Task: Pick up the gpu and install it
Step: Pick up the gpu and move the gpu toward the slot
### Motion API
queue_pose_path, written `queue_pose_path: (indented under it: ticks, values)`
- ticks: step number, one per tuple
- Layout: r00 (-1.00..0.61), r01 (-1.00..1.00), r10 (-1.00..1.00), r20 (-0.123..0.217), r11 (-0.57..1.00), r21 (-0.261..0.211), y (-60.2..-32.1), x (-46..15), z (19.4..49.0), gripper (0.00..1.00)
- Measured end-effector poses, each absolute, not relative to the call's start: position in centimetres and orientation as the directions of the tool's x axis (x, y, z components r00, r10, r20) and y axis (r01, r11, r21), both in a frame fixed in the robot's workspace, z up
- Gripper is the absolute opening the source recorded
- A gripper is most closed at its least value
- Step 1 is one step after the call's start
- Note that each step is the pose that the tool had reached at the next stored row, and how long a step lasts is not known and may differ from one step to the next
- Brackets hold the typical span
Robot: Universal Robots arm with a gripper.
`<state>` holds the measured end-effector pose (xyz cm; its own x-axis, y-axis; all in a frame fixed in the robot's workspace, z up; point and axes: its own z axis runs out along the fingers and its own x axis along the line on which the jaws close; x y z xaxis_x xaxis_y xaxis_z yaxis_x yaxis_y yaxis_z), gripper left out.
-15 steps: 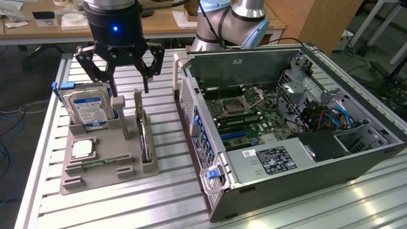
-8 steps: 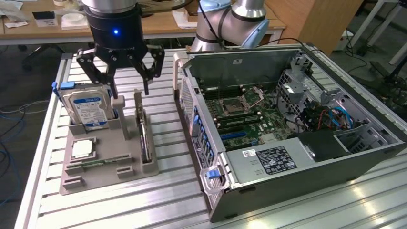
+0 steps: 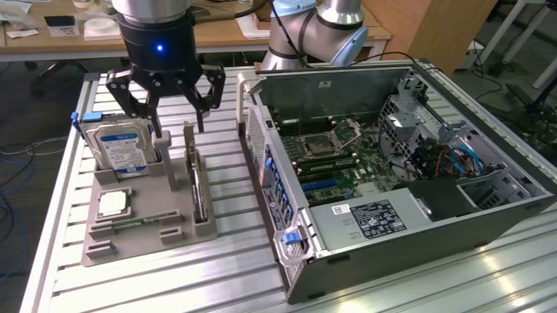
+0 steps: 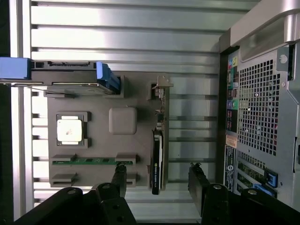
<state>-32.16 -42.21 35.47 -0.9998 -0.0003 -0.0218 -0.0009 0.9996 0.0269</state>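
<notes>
— What is hard to make out?

— Mostly the gpu [image 3: 199, 189]. It stands on edge in a slot of the grey holder [image 3: 148, 195], so both views give little more than its thin rim, and its faces stay hidden. In the wrist view its dark end lies between the two fingers [image 4: 119, 176]. The arm is cut off just above the gripper [image 3: 177, 124].

— And the jaws?

— Released and spread wide, one to each side of the card's line. They hang over the holder without gripping the card.

— The surface and the room?

— A bench [image 3: 235, 267] of ribbed aluminium slats. The holder lies on it and also carries a hard drive [image 3: 122, 150] set upright, a square silver chip [image 3: 113, 204] lying flat and a green memory stick [image 4: 89, 161]. Just beside the holder, on the exterior view's right, is an open computer case [image 3: 418, 241] with its mainboard showing. Behind stand wooden desks [image 3: 222, 38] and a second arm's grey joints [image 3: 304, 32].

— Any writing?

— The drive has a blue label and the case's power supply a black-and-white sticker [image 3: 376, 218]. The print on both is too small to read.
</notes>
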Motion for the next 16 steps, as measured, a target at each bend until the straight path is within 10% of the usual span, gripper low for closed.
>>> queue_pose_path:
  ticks: [16]
  values:
    - [-1.0,-0.001,0.0,-0.022,1.0,0.022,-42.21,-32.16,34.54,0.65]
